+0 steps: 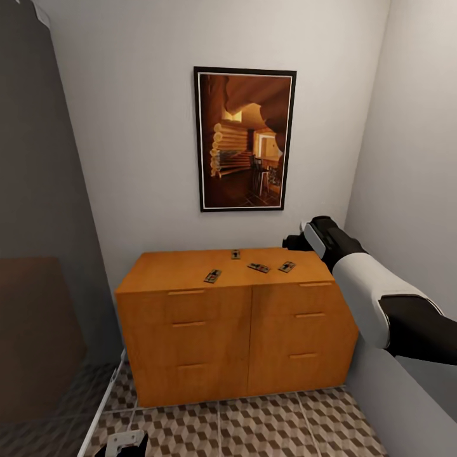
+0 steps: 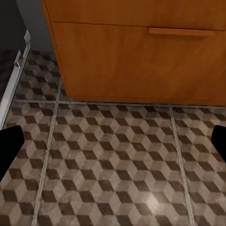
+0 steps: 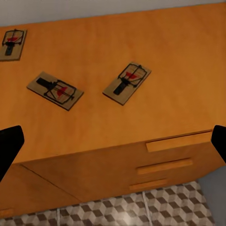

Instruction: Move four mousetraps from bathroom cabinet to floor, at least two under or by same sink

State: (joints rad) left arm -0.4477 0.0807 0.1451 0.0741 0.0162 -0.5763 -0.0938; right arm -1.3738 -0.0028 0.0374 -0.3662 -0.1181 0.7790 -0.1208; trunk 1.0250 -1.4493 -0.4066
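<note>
Spread wide and holding nothing, my right pincer (image 3: 113, 141) hangs above the right end of the cabinet (image 1: 235, 330), its dark fingertips (image 3: 9, 146) apart at the two edges of the right wrist view. All four mousetraps lie on the cabinet's flat top, apart from one another: one (image 1: 212, 276) near the front edge left of the middle seam, one (image 1: 235, 254) farther back toward the wall, one (image 1: 258, 268) right of the seam, and one (image 1: 287, 266) nearest my right arm. From my right wrist I see three of them, the closest (image 3: 127, 83) turned at an angle above the cabinet's top right handle (image 3: 178, 141). My left pincer (image 2: 113, 141) is likewise spread and empty, low over the bathroom floor (image 2: 113, 165) in front of the cabinet's bottom left corner. A framed picture (image 1: 244, 139) of a log interior hangs on the wall above the cabinet.
</note>
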